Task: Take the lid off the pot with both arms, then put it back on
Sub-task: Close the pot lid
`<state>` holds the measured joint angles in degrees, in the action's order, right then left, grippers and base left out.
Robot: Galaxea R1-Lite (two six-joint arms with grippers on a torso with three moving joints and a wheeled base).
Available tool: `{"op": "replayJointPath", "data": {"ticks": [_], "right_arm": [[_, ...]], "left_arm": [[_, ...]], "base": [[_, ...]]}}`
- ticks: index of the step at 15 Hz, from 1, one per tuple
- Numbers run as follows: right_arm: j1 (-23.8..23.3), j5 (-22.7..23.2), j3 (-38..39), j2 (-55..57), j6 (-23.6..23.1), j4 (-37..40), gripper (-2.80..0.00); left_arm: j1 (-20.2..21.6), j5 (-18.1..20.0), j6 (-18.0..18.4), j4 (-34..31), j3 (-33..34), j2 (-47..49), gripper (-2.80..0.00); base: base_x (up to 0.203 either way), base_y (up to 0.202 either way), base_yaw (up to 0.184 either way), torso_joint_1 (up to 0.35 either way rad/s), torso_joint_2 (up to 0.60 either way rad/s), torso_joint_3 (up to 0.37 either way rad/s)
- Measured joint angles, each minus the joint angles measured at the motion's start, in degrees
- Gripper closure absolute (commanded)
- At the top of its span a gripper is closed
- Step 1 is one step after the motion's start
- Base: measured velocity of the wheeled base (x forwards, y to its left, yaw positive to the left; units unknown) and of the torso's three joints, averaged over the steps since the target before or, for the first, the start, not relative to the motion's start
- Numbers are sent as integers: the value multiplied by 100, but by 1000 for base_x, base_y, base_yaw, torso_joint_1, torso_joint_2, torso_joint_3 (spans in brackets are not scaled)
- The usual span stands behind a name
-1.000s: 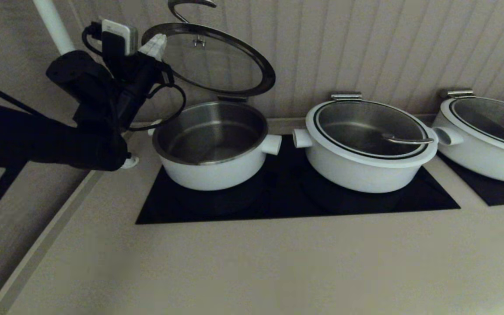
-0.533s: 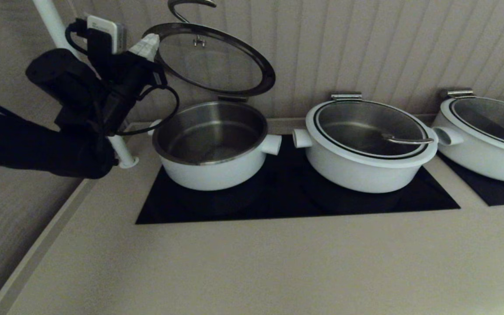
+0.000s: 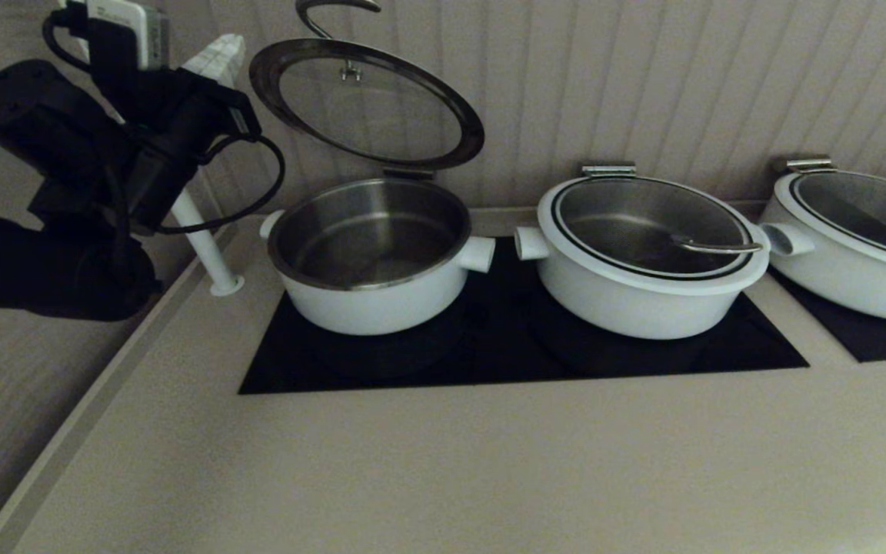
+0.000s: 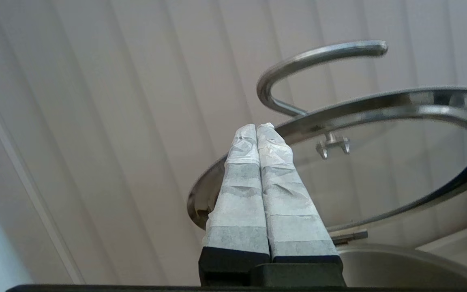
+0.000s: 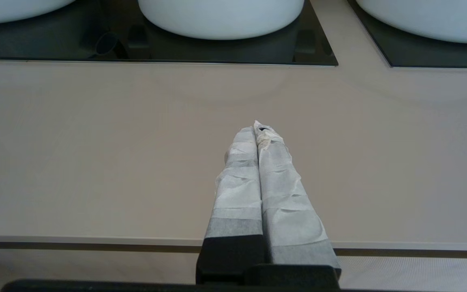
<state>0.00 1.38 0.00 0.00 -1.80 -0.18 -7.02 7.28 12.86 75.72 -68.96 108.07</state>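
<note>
White pot (image 3: 372, 300), steel-grey inside, sitting on a glossy black hob panel (image 3: 520, 350). Its raised lid (image 3: 366, 104) is clear glass ringed in dark, shiny metal, silver wire handle (image 4: 314, 65) curling off it. Two more white pots (image 3: 643, 296) alongside, their lids white-rimmed with a thin black ring. Counter (image 3: 443, 469) plain beige; the wall (image 3: 681, 85) pale with vertical ribbing. Left arm (image 3: 97, 169) black, both grippers' fingers (image 4: 258, 182) wrapped in crinkled whitish-grey tape.

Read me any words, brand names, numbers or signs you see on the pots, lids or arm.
None can be read.
Small white camera block on the left arm: a faint dark mark, too blurred to read.
Round white steel-lined pot and its raised glass lid: no text shows.
</note>
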Motion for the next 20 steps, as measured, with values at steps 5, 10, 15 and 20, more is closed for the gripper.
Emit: {"op": "replayJointPath", "data": {"ticks": [5, 10, 15, 20], "right_arm": [[0, 1, 0, 0, -1, -2, 0], [0, -1, 0, 0, -1, 2, 0], [0, 1, 0, 0, -1, 2, 0], [0, 0, 0, 0, -1, 2, 0]], "left_arm": [[49, 22, -206, -22, 11, -192, 0], [243, 29, -299, -132, 20, -447, 0], [886, 32, -633, -573, -41, -551, 0], [955, 38, -624, -993, -113, -654, 0]], "base": [[0, 0, 0, 0, 0, 0], [0, 0, 0, 0, 0, 0], [0, 0, 0, 0, 0, 0], [0, 0, 0, 0, 0, 0]]}}
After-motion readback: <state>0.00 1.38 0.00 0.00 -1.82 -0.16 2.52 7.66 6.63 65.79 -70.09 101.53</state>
